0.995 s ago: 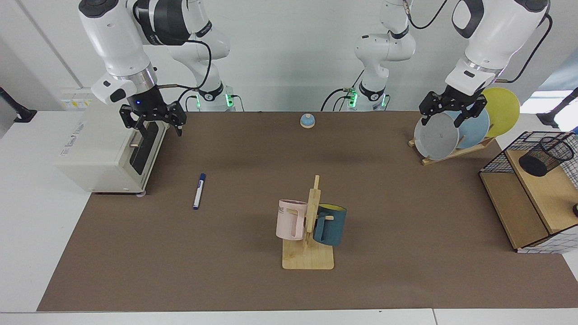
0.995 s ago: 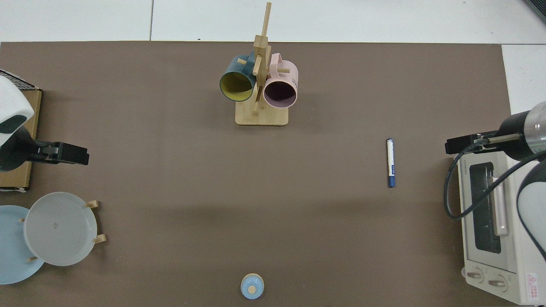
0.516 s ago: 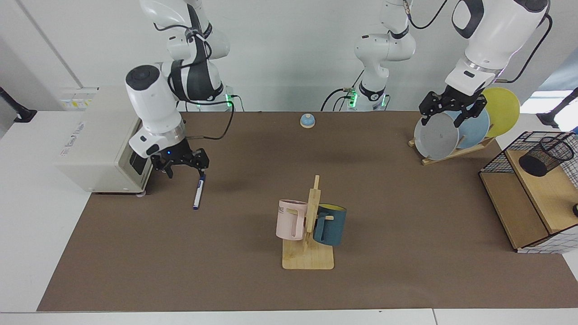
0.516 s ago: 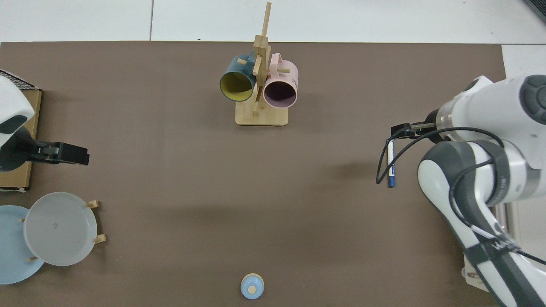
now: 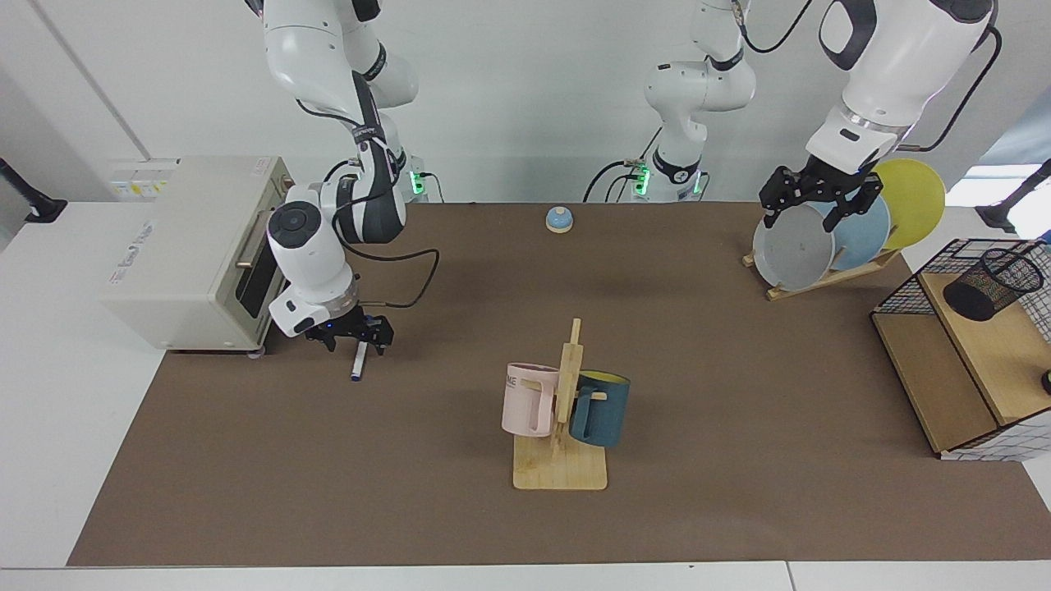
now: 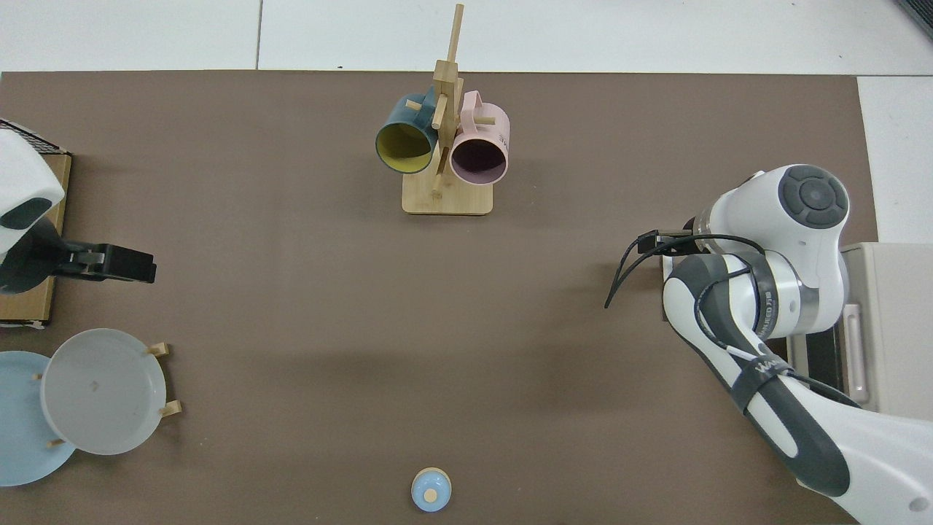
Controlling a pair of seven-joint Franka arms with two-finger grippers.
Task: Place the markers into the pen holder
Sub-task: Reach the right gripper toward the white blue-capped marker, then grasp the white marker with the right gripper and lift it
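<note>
The marker (image 5: 358,363), white with a blue end, lies on the brown mat near the toaster oven. My right gripper (image 5: 351,336) is down low over the marker's far end, open, with one finger on each side of the barrel. In the top view the right arm (image 6: 765,292) covers the marker. The pen holder (image 5: 992,284), a black mesh cup, sits tilted on the wooden shelf inside the wire basket at the far right. My left gripper (image 5: 807,212) waits open above the plate rack and shows in the top view as a dark bar (image 6: 120,263).
A white toaster oven (image 5: 197,246) stands just left of the right gripper. A wooden mug rack (image 5: 562,460) with a pink and a dark blue mug stands mid-table. Plates (image 5: 795,246) lean in a rack, a blue bell (image 5: 559,219) sits at the back, and a wire basket (image 5: 903,287) stands beside them.
My right arm came down over the marker, its gripper now straddling the barrel. The left arm has hardly moved.
</note>
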